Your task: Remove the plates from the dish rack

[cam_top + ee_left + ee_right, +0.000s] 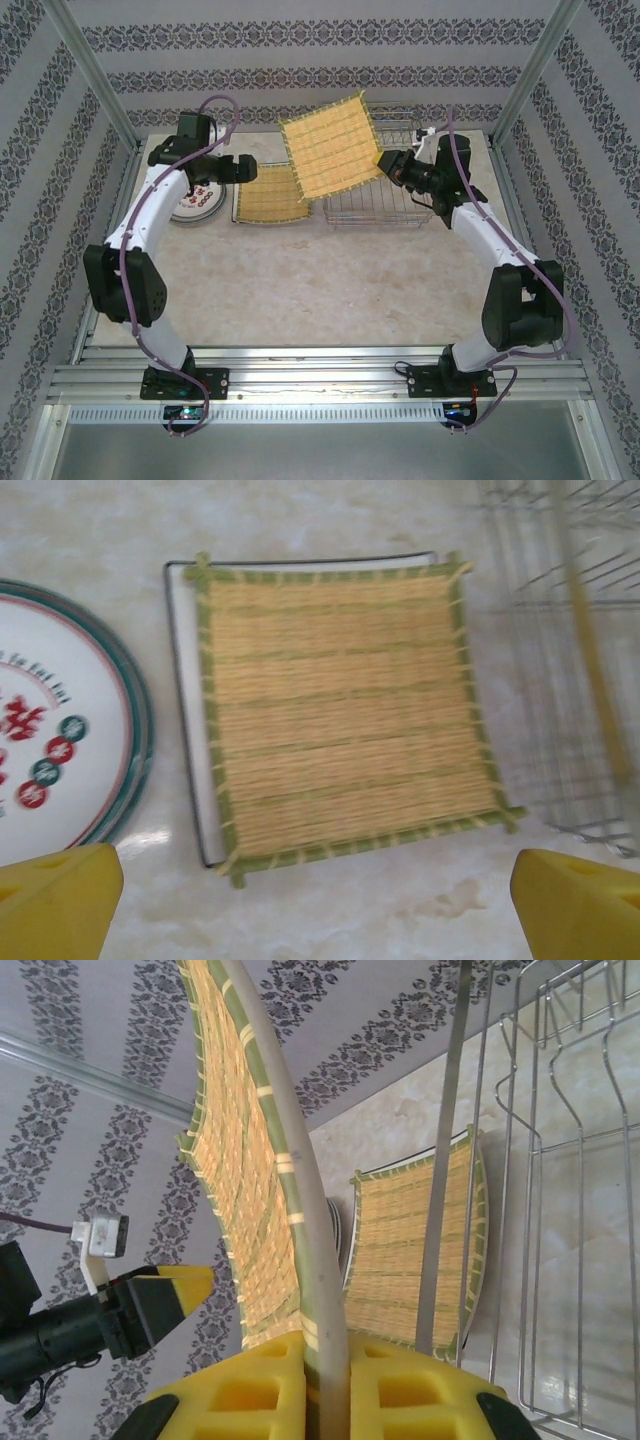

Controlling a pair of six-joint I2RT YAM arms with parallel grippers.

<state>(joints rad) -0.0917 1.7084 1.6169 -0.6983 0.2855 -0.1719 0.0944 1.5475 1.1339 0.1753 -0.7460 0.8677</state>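
Observation:
My right gripper (392,165) (326,1385) is shut on the rim of a yellow grid-patterned square plate (330,145) (240,1160) and holds it tilted in the air, above the left end of the wire dish rack (385,205) (570,1210). A second yellow grid plate (272,193) (345,715) lies flat on the table left of the rack, on top of a white square plate (185,680). Further left lies a round white plate with red marks (195,203) (50,750). My left gripper (245,168) (320,920) hovers open over these stacked plates, empty.
The marble table (320,280) lies open in front of the plates and rack. Patterned walls and metal frame posts (90,70) close in the back and sides. The rack's upright wires (570,660) stand right beside the stacked square plates.

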